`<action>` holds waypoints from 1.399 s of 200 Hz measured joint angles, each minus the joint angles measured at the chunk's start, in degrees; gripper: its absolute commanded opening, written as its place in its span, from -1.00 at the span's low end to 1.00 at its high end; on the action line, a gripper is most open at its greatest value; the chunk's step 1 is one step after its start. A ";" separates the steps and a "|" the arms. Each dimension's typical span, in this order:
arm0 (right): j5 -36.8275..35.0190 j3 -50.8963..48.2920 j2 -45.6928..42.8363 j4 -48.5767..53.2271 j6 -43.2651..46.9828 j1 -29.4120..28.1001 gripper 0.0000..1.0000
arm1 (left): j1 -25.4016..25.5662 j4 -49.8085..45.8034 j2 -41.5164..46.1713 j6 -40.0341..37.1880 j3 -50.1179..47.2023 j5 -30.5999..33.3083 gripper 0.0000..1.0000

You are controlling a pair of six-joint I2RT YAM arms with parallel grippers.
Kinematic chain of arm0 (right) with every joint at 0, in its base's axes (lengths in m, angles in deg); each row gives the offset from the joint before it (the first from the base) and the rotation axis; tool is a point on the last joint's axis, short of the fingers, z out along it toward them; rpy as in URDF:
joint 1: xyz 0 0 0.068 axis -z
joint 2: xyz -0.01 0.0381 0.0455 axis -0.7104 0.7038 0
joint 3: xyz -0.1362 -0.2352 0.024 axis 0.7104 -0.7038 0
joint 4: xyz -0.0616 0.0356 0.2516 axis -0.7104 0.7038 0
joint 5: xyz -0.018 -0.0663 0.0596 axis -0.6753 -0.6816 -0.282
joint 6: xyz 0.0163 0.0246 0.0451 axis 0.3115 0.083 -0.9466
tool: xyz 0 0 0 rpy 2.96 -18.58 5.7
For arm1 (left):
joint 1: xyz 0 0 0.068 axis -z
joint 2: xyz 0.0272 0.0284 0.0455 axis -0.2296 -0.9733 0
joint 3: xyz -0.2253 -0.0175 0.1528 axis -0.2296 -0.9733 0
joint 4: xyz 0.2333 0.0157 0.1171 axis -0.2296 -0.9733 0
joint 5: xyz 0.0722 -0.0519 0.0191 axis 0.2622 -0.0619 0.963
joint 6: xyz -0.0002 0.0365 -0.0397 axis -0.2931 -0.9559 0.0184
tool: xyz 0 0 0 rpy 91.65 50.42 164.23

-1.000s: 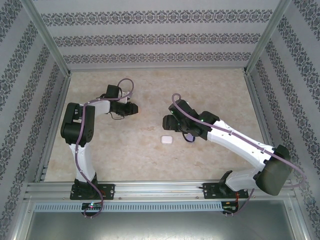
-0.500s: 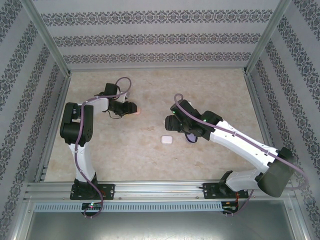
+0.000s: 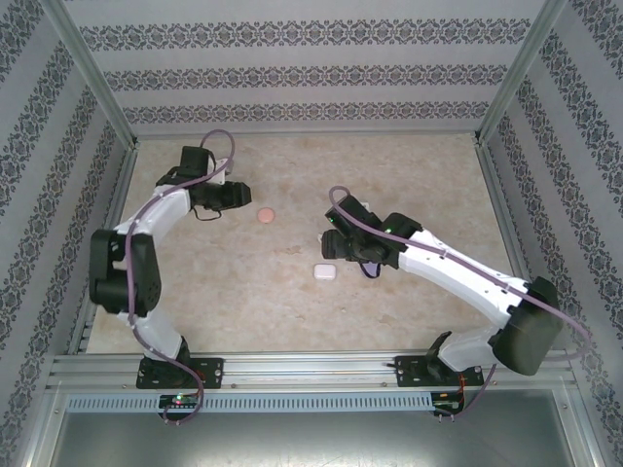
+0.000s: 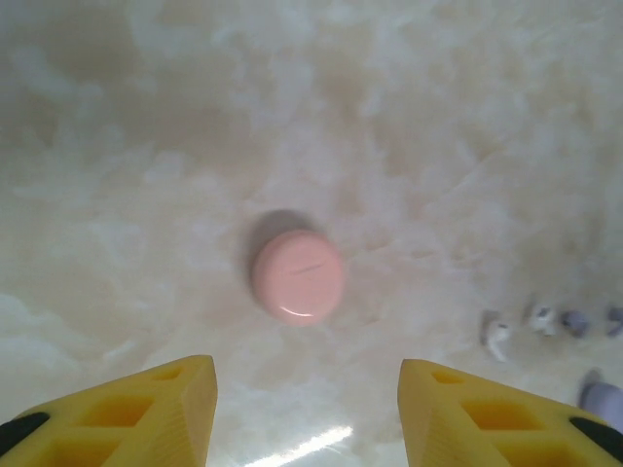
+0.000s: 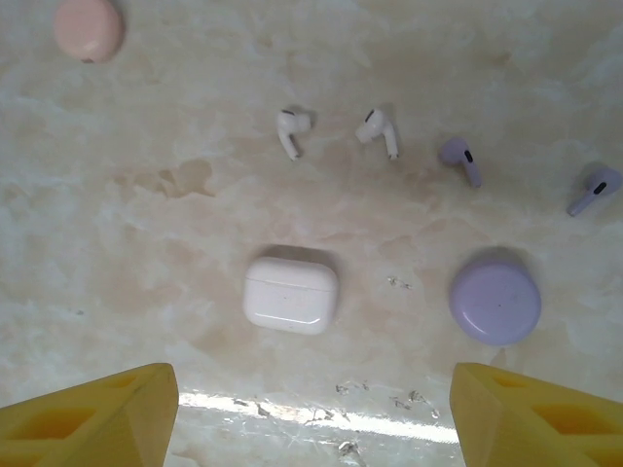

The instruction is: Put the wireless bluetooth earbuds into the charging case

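A closed round pink charging case [image 4: 298,274] lies flat on the marble table, just ahead of my open left gripper [image 4: 307,413], whose yellow fingers [image 4: 146,409] hold nothing. In the top view the pink case [image 3: 264,215] lies right of the left gripper [image 3: 238,195]. My right gripper [image 5: 316,423] hangs open above a closed white case [image 5: 290,294] and a closed pale purple round case [image 5: 494,297]. Beyond them lie two white earbuds [image 5: 292,129] [image 5: 378,128] and two purple earbuds [image 5: 460,159] [image 5: 594,188], all loose on the table.
The white case [image 3: 324,271] lies near the table's middle, beside the right gripper [image 3: 343,249]. Aluminium frame posts [image 3: 107,107] and patterned walls [image 3: 302,73] enclose the table on three sides. Shiny flecks [image 5: 380,394] mark the surface in front of the cases.
My left gripper has opened, let go of the pink case and drawn back to the left and away, leaving the case on the table. The right gripper has opened wider and shifted slightly.
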 measured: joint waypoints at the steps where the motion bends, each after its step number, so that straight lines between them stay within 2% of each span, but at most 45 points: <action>1: 0.02 -0.02 0.24 0.00 0.00 0.00 0.49 | 0.00 0.04 0.28 0.07 -0.13 -0.02 0.06; 39: 0.48 -0.02 5.09 -0.31 -0.20 -0.39 0.59 | 0.00 2.16 10.88 3.74 -5.60 1.25 0.15; 88: 1.53 1.38 14.27 -2.01 -2.43 -1.42 0.60 | 0.07 6.78 23.80 8.09 -12.72 4.07 0.27; 109: 1.57 2.67 18.05 -2.21 -4.20 -2.27 0.62 | 0.15 10.10 29.24 10.56 -16.79 4.74 0.42; 130: 1.60 4.59 21.11 -2.16 -5.68 -2.51 0.62 | 0.52 12.96 33.48 13.16 -21.18 5.57 0.46; 193: 1.55 9.31 29.51 -1.86 -8.22 -2.49 0.63 | 3.52 15.61 34.40 15.17 -23.26 6.62 0.55; 280: 3.39 8.72 31.23 -2.60 -8.98 -0.85 0.62 | 7.19 16.20 34.21 14.67 -22.43 8.68 0.59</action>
